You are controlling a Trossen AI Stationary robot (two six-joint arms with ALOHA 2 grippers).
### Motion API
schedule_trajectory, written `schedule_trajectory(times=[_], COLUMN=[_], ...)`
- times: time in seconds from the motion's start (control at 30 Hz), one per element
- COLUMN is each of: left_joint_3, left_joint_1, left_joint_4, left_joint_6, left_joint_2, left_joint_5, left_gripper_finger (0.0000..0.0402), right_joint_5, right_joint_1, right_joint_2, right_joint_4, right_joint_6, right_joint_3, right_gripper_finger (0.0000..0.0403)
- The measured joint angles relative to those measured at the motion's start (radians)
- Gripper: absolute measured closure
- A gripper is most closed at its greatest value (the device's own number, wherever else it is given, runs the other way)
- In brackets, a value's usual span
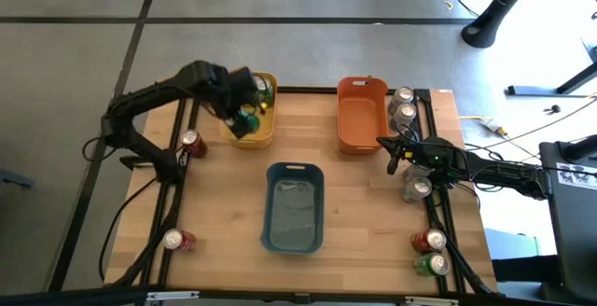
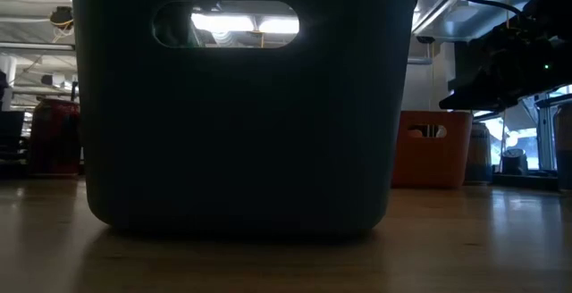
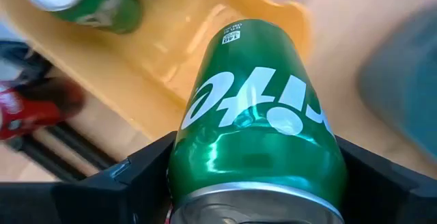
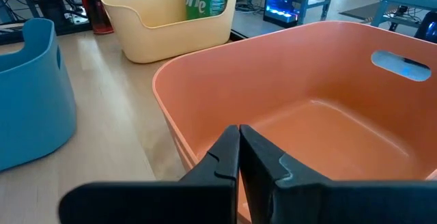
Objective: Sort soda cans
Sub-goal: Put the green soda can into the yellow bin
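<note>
My left gripper [image 1: 246, 119] is shut on a green soda can [image 3: 256, 121] over the yellow bin [image 1: 258, 136] at the table's far left. Two more green cans [image 3: 89, 2] stand in that bin. My right gripper [image 4: 239, 157] is shut and empty, hovering at the near rim of the orange bin [image 4: 321, 115]. Red cans stand on the left rail [image 1: 191, 143] and at the near left corner [image 1: 177, 241]. Silver cans [image 1: 403, 105] stand beside the orange bin, and two more stand by the right rail. A red can [image 1: 429, 241] and a green can [image 1: 432, 264] stand at the near right corner. My left gripper pinches the green can's side wall near its silver top [image 3: 205, 176], one finger [image 3: 136, 183] on each side. The fingers run along the can, with its top toward the wrist. The can is lifted clear, its bottom end [image 3: 249, 29] pointing away over the yellow bin.
A blue-grey bin [image 1: 294, 206] stands at the table's near middle and fills the low view [image 2: 237, 132]. The orange bin [image 1: 362, 113] is at the far right of centre. Bare wood lies between the bins. Cables and a stand base lie on the floor beyond the table.
</note>
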Motion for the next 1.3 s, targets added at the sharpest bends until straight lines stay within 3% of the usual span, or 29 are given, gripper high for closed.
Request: schedule_trajectory(times=[0.17, 0.43, 0.93, 1.3], left_joint_3=[-0.032, -0.054, -0.054, -0.055], left_joint_1=[0.117, 0.203, 0.241, 0.243], left_joint_4=[0.06, 0.117, 0.129, 0.162], left_joint_6=[0.061, 0.094, 0.121, 0.147], left_joint_2=[0.002, 0.074, 0.258, 0.371], left_joint_5=[-0.008, -0.017, -0.111, -0.123], left_gripper_finger=[0.0103, 0.0103, 0.0103, 0.0103], right_joint_5=[0.002, 0.003, 0.003, 0.003], right_joint_1=[0.0, 0.0, 0.0, 0.0], right_joint_2=[0.0, 0.0, 0.0, 0.0], right_joint_4=[0.0, 0.0, -0.001, -0.002], right_joint_6=[0.0, 0.0, 0.0, 0.0], right_joint_3=[0.0, 0.0, 0.0, 0.0], right_gripper_finger=[0.0391, 0.0391, 0.0391, 0.0391])
